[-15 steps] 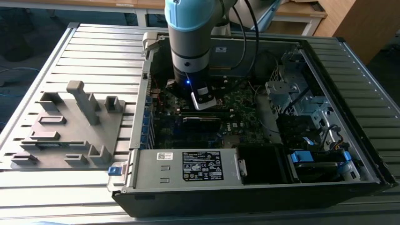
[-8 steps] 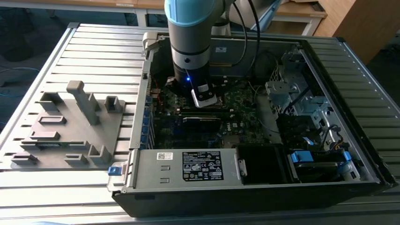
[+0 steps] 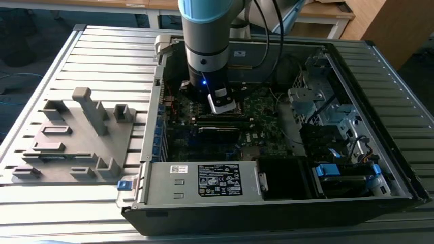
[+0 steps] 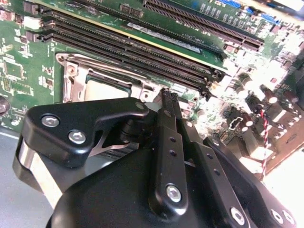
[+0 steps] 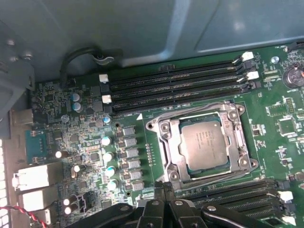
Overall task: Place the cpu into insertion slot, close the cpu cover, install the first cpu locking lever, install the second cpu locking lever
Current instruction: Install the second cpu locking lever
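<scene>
The cpu (image 5: 204, 144) sat in the insertion slot (image 5: 167, 142) under the closed cpu cover (image 5: 240, 137); the empty gripper (image 5: 164, 186) was narrowed beside it.

The square silvery cpu (image 5: 204, 144) lies flat, seated in the insertion slot (image 5: 169, 151) on the green motherboard between the memory slots, with the silvery cpu cover (image 5: 236, 134) closed down flat around it, its window leaving the chip's face showing.
</scene>
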You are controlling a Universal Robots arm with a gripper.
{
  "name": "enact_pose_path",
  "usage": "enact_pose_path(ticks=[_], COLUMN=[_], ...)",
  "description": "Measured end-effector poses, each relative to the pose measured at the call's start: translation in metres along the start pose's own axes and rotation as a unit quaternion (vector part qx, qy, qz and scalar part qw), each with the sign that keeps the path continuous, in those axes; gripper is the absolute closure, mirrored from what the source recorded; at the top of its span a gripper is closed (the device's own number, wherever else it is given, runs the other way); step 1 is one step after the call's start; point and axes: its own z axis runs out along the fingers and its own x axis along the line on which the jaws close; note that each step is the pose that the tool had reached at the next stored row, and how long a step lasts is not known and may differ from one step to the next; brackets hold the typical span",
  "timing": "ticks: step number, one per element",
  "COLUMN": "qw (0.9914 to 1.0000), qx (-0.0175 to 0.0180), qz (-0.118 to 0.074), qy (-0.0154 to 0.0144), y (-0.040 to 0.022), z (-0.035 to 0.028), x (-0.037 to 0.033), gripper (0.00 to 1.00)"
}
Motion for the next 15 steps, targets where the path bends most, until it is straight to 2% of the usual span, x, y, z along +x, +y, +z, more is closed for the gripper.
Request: enact_pose_path(ticks=[4,9,10,15], qw=[1.0,1.0,1.0,1.0], qx=[0.0001,0.0001,0.0,0.0], qz=[0.0,0.0,0.0,0.0], qy=[0.0001,0.0,0.0,0.0], y=[0.0001,0.0011,0.0025,0.0044], z=[-0.0001,0.0002,0.0007,0.0013], x=[-0.0005,-0.0049,-0.0111,-0.0187], gripper=[0.89,0.89,0.89,0.89])
